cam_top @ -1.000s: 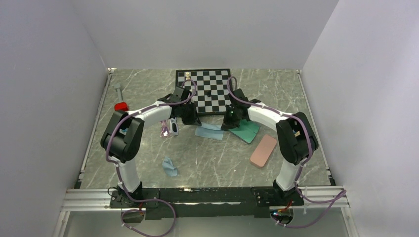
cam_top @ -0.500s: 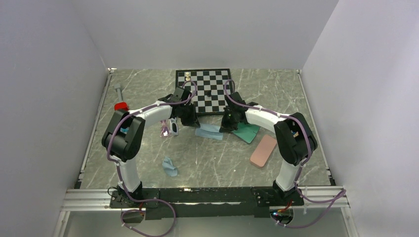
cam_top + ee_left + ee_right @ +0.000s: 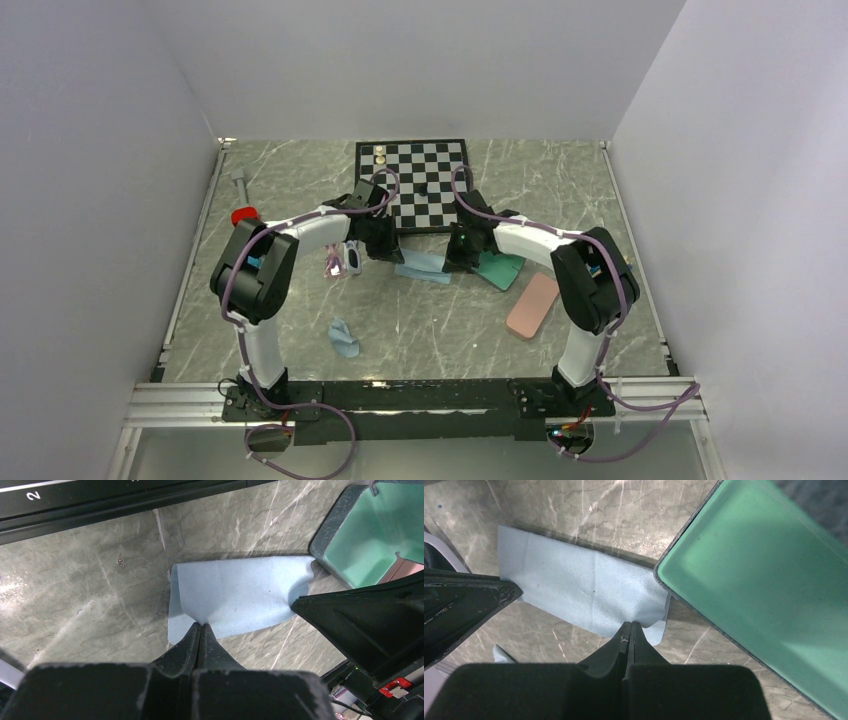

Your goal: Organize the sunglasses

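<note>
White walls close in a grey-green marbled counter on three sides, with a chessboard at the far edge. Both arms reach in to the middle. The left pincer is closed tight on the near edge of a flat light-blue cloth, and the right pincer is closed just as tight on the same cloth's opposite end, right beside an open case with a green lining.

The sunglasses lie together on the counter just left of the left arm's wrist, untouched (a white pair and a purple-pink pair, side by side).

The likeliest trouble is the cloth itself. Each grip takes only a thin pinch of fabric, so an uneven pull could slip it out of one side. The cloth touches the case's rim, so dragging it could shift the case. A sideways sweep of the left wrist could knock the sunglasses. A closed pink case and a second crumpled cloth lie well apart, nearer the bases.
</note>
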`<action>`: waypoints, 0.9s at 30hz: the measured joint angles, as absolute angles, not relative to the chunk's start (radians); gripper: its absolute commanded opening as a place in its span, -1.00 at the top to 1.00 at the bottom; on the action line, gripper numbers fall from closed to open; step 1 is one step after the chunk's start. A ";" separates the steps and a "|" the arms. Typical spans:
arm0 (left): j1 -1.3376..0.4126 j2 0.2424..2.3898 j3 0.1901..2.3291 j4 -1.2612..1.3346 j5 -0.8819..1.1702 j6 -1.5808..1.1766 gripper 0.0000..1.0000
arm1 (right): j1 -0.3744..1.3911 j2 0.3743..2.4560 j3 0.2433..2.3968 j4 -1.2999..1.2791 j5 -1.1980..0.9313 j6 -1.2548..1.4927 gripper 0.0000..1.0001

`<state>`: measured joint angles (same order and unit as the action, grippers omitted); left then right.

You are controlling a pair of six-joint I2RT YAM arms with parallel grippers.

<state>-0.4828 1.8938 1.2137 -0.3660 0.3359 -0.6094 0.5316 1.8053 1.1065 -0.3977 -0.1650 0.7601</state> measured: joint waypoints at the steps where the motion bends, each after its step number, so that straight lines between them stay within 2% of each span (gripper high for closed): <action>1: -0.483 1.896 1.214 -0.365 0.336 -0.609 1.00 | 0.532 1.808 1.106 -0.397 -0.164 0.760 1.00; 11: -0.483 1.913 1.210 -0.365 0.336 -0.609 0.94 | 0.533 1.832 1.100 -0.390 -0.165 0.772 0.92; 18: -0.484 1.916 1.205 -0.373 0.335 -0.609 0.77 | 0.538 1.839 1.095 -0.385 -0.165 0.779 0.78; 27: -0.488 1.916 1.205 -0.387 0.324 -0.603 0.79 | 0.544 1.839 1.094 -0.383 -0.167 0.786 0.71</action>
<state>-0.4877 1.9160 1.2053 -0.3870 0.3237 -0.6025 0.5442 1.8385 1.0943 -0.3828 -0.1669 0.7856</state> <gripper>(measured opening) 0.104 0.127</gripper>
